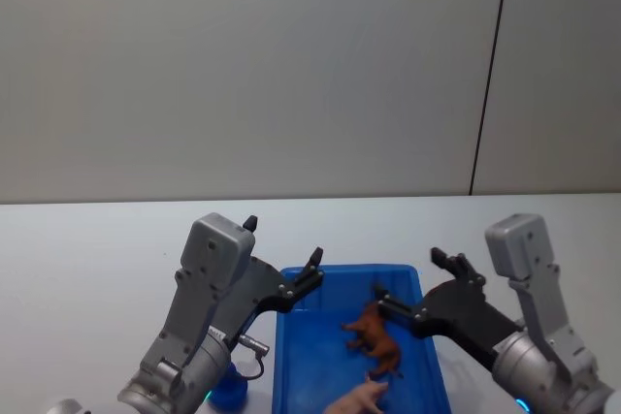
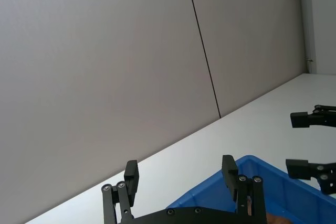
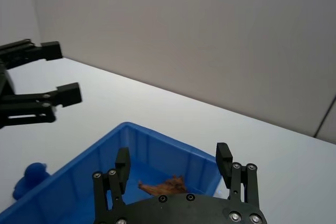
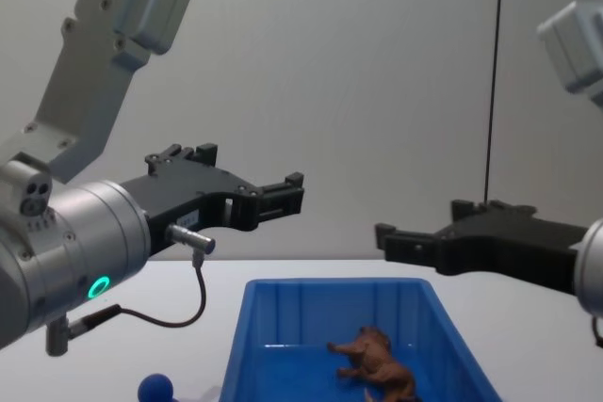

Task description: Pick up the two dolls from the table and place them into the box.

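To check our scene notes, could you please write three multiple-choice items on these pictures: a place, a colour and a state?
1. The brown dog figurine is: A inside the blue bin; B under it; C on its rim.
2. The ball-topped toy is: A red; B dark blue; C yellow.
3. The left gripper and right gripper are: A both shut; B one shut; C both open.
Answers: 1 A, it rests on the bin's floor; 2 B, blue against the white table; 3 C, each shows spread, empty fingers.

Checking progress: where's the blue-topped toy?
Low in the head view, the blue-topped toy sits on the table just left of the box, beneath the left arm.
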You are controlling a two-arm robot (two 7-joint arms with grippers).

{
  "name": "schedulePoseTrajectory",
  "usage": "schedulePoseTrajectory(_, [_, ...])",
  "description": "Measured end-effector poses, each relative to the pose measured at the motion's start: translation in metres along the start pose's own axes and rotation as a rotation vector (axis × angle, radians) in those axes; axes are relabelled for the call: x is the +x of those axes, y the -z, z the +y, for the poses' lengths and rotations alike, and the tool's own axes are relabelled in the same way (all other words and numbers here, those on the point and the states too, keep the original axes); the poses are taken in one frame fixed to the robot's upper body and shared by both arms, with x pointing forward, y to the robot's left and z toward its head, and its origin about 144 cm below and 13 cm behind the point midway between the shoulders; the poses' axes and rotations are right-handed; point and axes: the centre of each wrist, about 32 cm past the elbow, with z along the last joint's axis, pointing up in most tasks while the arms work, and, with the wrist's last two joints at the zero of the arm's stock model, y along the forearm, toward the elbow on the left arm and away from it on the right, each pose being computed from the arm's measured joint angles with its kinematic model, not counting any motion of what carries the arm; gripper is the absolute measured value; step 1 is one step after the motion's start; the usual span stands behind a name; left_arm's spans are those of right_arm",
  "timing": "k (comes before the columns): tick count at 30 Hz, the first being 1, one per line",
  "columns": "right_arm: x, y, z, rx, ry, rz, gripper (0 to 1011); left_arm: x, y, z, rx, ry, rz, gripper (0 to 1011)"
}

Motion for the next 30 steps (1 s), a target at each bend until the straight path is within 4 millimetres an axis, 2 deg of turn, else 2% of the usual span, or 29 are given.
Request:
schedulePoseTrajectory(15, [0.001, 0.004, -0.025, -0.043, 0.203, -0.022, 1001, 0.0, 0.0, 0.0, 0.0, 0.0, 0.0, 1001])
schedulePoseTrajectory(30, [0.001, 0.007, -0.039, -0.062, 0.289, -0.033, 1001, 0.001, 0.0, 0.002, 0.012, -0.002, 0.006, 1001])
